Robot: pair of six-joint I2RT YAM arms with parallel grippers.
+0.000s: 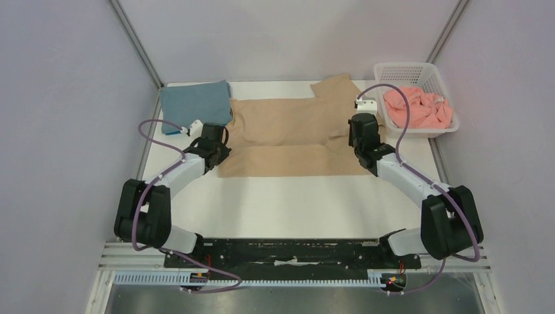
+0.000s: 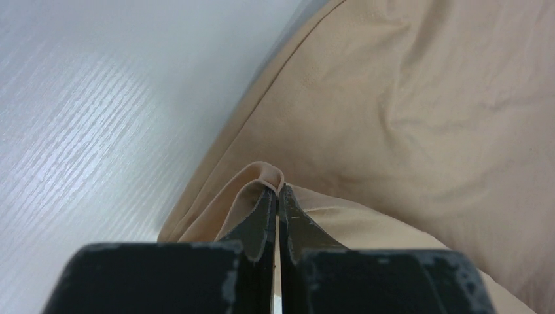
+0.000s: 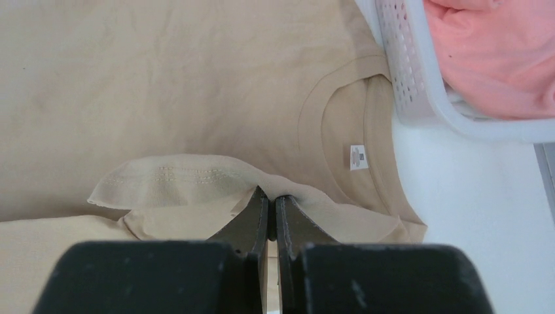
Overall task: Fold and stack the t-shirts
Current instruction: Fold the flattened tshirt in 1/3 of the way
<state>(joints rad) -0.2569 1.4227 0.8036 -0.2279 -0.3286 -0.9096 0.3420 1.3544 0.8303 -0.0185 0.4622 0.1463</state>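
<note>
Left wrist, tan t-shirt (image 2: 406,98) pinched between fingers (image 2: 258,226)

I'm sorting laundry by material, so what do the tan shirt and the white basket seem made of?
The tan t-shirt looks like soft matte cotton knit, probably: it creases softly and shows a banded collar and stitched hem. The white basket looks like smooth moulded plastic: stiff walls with regular slots.
</note>
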